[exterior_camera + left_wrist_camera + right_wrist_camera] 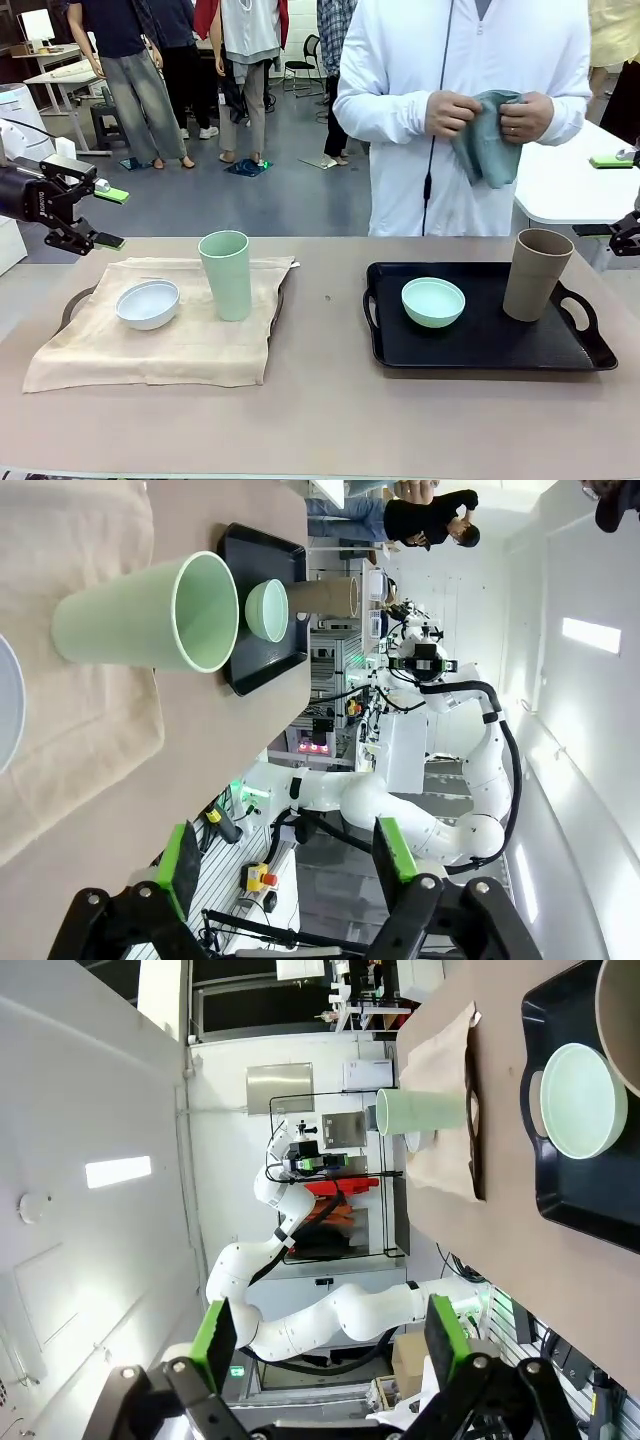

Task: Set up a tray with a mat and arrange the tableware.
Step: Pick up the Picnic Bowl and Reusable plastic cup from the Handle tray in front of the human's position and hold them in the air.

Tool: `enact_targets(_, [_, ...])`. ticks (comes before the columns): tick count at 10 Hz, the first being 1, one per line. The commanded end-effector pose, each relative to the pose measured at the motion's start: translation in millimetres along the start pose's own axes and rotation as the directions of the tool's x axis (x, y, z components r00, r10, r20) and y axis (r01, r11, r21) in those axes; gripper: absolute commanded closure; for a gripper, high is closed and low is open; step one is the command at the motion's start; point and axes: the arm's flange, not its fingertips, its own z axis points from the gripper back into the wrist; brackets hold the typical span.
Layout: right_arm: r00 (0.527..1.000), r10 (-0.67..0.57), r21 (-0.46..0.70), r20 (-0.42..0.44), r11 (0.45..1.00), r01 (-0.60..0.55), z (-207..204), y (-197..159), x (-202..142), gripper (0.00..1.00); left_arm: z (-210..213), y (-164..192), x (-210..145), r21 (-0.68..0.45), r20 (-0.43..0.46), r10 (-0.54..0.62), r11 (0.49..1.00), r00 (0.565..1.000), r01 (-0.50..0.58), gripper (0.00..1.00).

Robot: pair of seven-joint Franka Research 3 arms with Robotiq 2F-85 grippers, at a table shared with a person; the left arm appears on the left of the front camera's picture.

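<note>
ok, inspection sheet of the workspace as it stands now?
surface: tan table, two trays side by side.
job's things: beige mat draped over the left tray, white bowl and pale-green cup upright on it; black tray without a mat, holding mint-green bowl and brown cup.
clutter: nothing seen.
grippers: left gripper open, beyond the table's left edge; right gripper open, holding nothing.
cables: nothing seen on the table.
surroundings: person at the far side holding a grey-green cloth; people standing behind.

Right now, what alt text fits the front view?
A beige mat on the left tray holds a white bowl and pale-green cup; the black tray holds a mint bowl and brown cup. Behind, a person holds a teal cloth.
</note>
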Motion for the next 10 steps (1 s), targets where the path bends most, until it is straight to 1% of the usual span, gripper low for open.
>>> enact_targets(1, [1.000,0.006,0.018,-0.001,1.000,-0.006,-0.1,0.7,-0.5,0.00,2.4,-2.4,-2.0,-0.006,0.002,-0.009,1.000,1.000,0.009,0.09])
enact_targets(10, [1.000,0.006,0.018,-0.001,1.000,-0.006,-0.1,0.7,-0.5,0.00,2.4,-2.4,-2.0,-0.006,0.002,-0.009,1.000,1.000,0.009,0.09])
